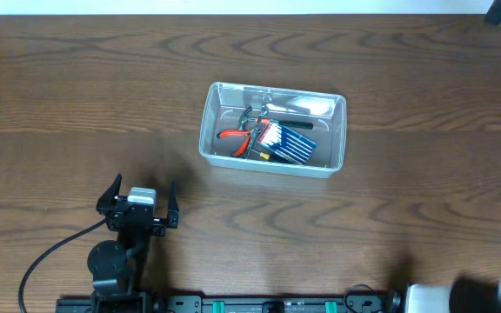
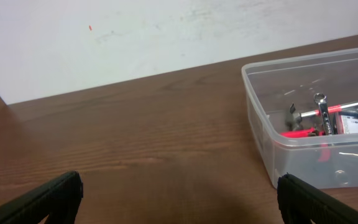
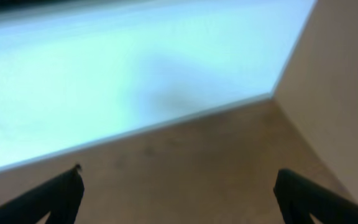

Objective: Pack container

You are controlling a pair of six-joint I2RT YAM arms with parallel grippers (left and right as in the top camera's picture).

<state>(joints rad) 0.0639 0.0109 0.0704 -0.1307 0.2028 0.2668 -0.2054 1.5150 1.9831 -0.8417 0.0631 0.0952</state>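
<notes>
Well apart: spread left tool, container rim.

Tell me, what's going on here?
Nothing is being handled right now. The clear container sits mid-table holding red-handled pliers, a wrench and a blue case. The left gripper hangs open and empty over bare wood near it. The right gripper is open and empty too, off at the side.
</notes>
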